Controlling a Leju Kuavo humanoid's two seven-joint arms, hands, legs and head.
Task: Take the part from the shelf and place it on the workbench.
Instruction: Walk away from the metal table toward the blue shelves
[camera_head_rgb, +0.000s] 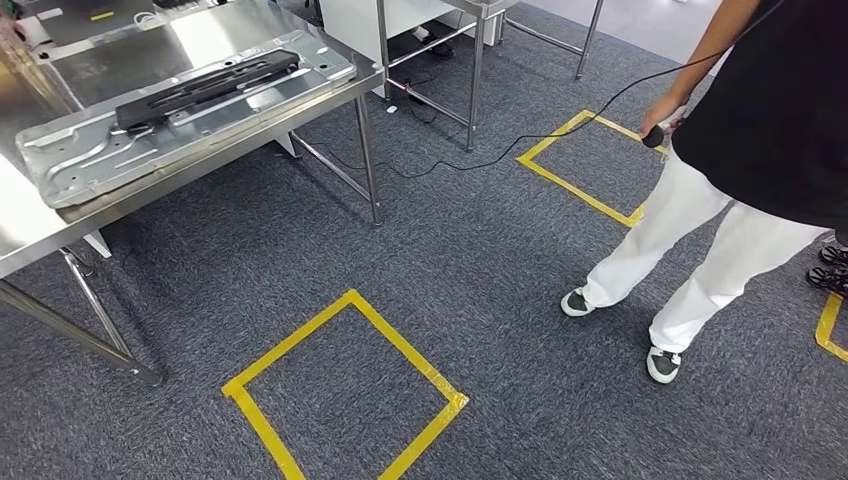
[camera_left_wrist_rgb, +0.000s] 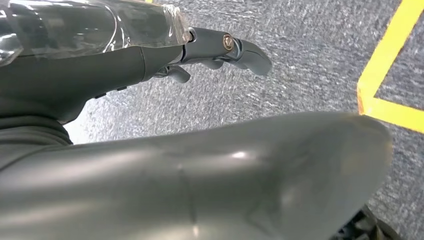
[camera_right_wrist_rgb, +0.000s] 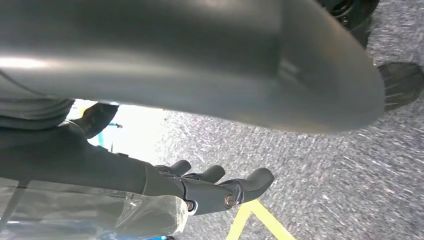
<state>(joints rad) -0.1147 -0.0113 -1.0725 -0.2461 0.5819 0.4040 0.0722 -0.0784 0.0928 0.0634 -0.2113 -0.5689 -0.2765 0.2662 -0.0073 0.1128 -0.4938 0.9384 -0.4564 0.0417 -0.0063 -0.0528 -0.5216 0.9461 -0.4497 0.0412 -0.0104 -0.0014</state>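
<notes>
A steel workbench (camera_head_rgb: 25, 235) stands at the left of the head view. On it lies a silver stamped metal panel (camera_head_rgb: 70, 150), and a long black part (camera_head_rgb: 205, 85) rests on top of that panel. My left hand (camera_left_wrist_rgb: 115, 70) hangs over the grey carpet with its fingers (camera_left_wrist_rgb: 245, 50) stretched out and nothing in it. My right hand (camera_right_wrist_rgb: 125, 175) also hangs above the carpet, its fingers (camera_right_wrist_rgb: 245, 185) extended and holding nothing. Both hands are well away from the workbench.
A person (camera_head_rgb: 760, 110) in a black top and white trousers stands at the right, holding a small black device (camera_head_rgb: 653, 135) whose cable (camera_head_rgb: 480, 160) runs across the floor. Yellow tape squares (camera_head_rgb: 345, 385) (camera_head_rgb: 590, 165) mark the carpet. A second steel table (camera_head_rgb: 470, 40) stands behind.
</notes>
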